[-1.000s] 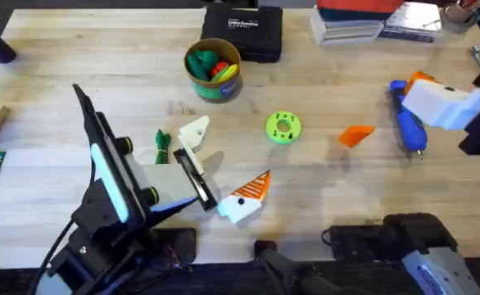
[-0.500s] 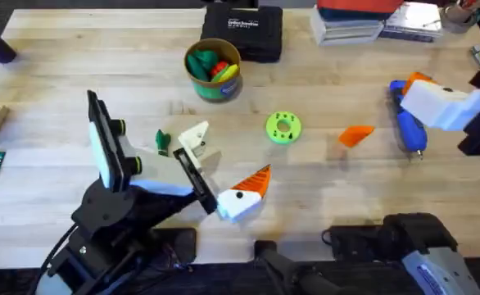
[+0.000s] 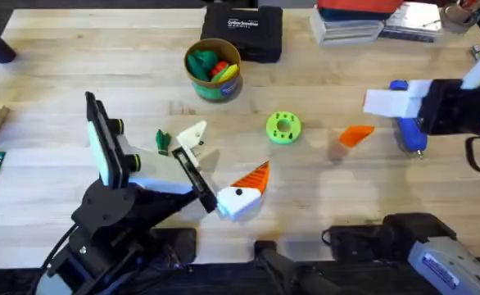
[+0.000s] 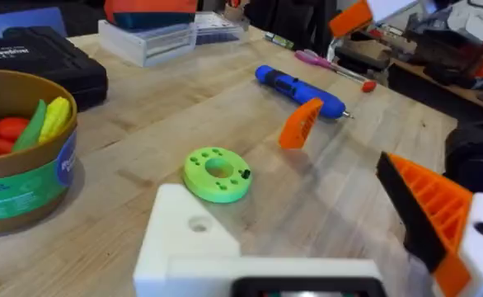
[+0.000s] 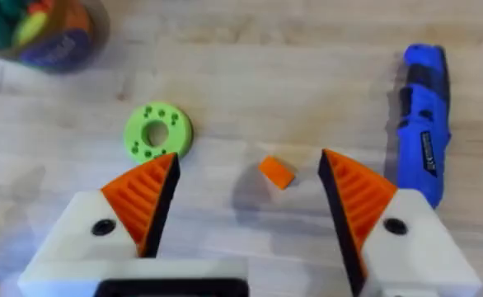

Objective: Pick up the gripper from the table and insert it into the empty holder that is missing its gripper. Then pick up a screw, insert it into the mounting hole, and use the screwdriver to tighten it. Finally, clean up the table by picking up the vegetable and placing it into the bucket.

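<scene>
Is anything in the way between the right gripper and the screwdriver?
Nothing visible. The right gripper hangs open above the table, and the screwdriver lies just beside one of its fingers, with bare wood between them.

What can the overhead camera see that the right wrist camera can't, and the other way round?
Only the overhead view takes in the small dark-green vegetable, the black case and the left gripper. Only the right wrist view looks out between the right gripper's open orange pads. Both show the blue screwdriver, the lime-green disc, the orange piece and the bucket.
</scene>
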